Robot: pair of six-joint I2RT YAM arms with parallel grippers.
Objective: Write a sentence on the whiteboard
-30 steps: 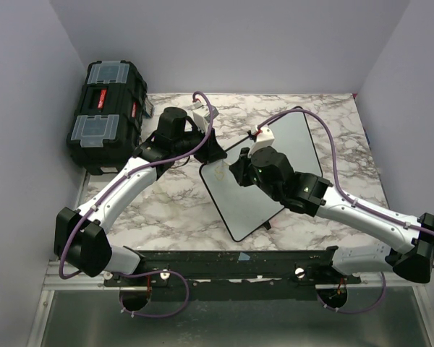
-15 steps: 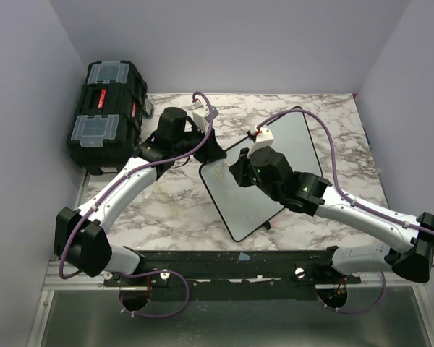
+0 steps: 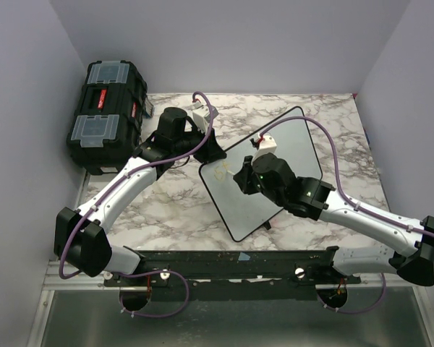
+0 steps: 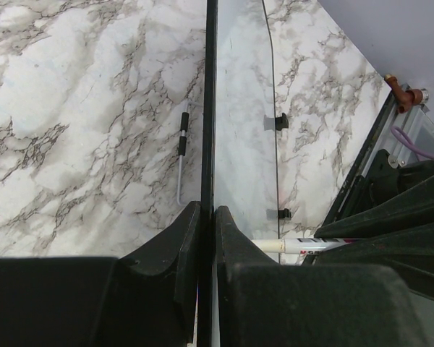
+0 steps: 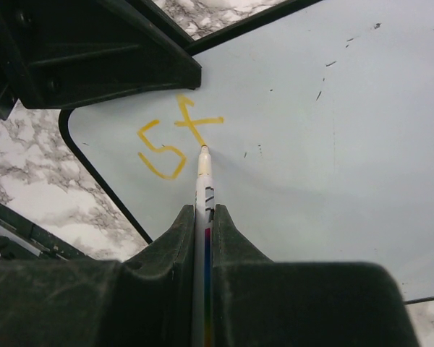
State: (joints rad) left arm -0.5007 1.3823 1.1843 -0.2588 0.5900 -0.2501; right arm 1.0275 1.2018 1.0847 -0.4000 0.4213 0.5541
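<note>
The whiteboard [image 3: 298,148] lies at an angle on the marble table; it also shows in the left wrist view [image 4: 242,108] and the right wrist view [image 5: 325,144]. My left gripper [image 3: 211,153] is shut on its far-left rim [image 4: 208,210]. My right gripper [image 3: 244,176] is shut on a white marker [image 5: 203,188] whose tip touches the board. The sentence [image 5: 175,141] is only two yellow-orange letters, an "S" and a "t", near the board's corner. It shows faintly in the top view [image 3: 218,172]. The marker also shows in the left wrist view [image 4: 304,246].
A black toolbox [image 3: 106,116] stands at the far left, beside the left arm. The marble table [image 3: 166,210] is walled on three sides. A small black foot [image 4: 276,121] and a thin wire stand [image 4: 182,159] sit under the board.
My right gripper has slid a little nearer with the marker, uncovering the yellow letters at the board's corner. The left arm and the board have not moved.
</note>
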